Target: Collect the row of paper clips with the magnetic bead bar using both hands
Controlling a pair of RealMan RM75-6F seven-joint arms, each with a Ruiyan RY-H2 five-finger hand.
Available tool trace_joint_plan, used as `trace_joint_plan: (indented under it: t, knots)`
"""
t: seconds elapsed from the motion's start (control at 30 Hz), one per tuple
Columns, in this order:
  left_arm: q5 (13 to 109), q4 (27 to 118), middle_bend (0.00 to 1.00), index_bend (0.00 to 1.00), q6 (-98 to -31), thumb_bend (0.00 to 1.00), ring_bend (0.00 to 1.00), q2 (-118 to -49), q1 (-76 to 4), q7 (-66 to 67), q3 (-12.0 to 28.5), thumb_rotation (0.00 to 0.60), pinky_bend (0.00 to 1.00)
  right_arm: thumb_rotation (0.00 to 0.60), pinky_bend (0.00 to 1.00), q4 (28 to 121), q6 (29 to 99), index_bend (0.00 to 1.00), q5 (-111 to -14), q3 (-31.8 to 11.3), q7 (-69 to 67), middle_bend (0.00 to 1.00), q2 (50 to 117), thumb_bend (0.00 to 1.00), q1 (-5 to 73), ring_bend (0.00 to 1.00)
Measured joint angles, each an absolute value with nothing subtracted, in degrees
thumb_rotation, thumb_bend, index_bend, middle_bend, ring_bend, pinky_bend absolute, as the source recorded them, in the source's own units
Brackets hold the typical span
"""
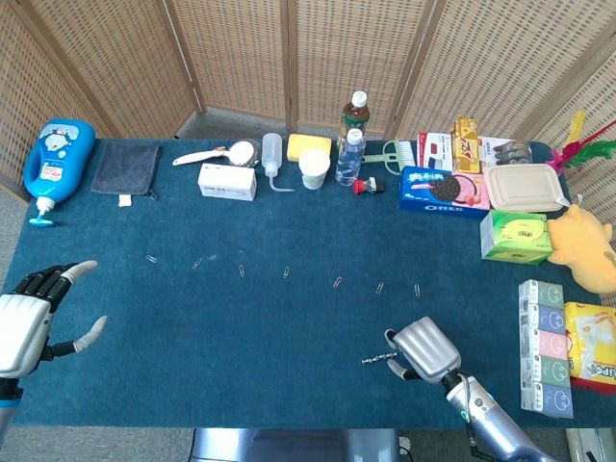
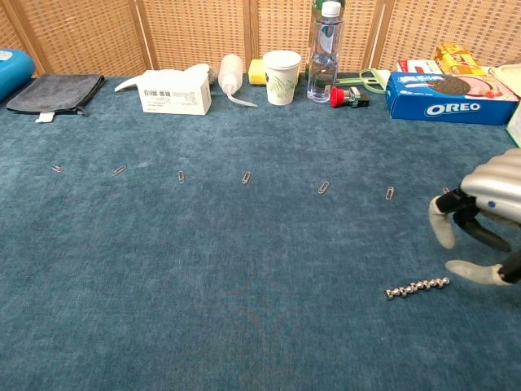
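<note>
Blue-carpeted desk [image 1: 289,327] | left hand [image 1: 29,322] lower left, fingers spread, empty | paper clips [image 2: 246,177] in a row mid-frame | magnetic bead bar [image 2: 417,287] lower right, right hand [image 2: 488,224] fingers apart just beside it, holding nothing

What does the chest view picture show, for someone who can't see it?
The robot's right hand reaches in from the right, fingers spread just above one end of a short magnetic bead bar lying on a blue table. A row of paper clips crosses the middle; bottles, a cup and an Oreo box line the back.
</note>
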State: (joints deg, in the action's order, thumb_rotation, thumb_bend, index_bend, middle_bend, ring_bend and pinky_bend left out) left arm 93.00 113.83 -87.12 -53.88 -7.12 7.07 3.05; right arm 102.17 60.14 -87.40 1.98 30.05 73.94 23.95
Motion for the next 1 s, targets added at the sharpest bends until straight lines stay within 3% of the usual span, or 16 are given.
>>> trace_joint_plan:
  t: [0.47, 0.83, 1.0]
  knots:
    - [92.8, 113.3, 0.26, 0.17, -86.9, 0.50, 0.25, -54.1, -7.2, 6.5, 3.0, 0.299, 0.27, 0.446, 0.94, 101.0, 57.5, 0.44, -83.6, 1.6, 35.7, 0.79, 77.3, 0.42, 25.6, 0.87]
    - [92.6, 112.9, 0.26, 0.16, -87.3, 0.51, 0.25, -54.1, -7.1, 5.9, 3.1, 0.299, 0.27, 0.595, 0.92, 100.8, 57.0, 0.34, -81.1, 1.6, 39.3, 0.76, 78.8, 0.44, 26.5, 0.84]
    - [92.9, 112.9, 0.26, 0.16, -87.4, 0.50, 0.24, -54.1, -7.0, 5.5, 3.0, 0.299, 0.27, 0.600, 0.91, 102.3, 57.2, 0.27, -80.3, 1.8, 40.6, 0.74, 78.1, 0.45, 26.6, 0.82]
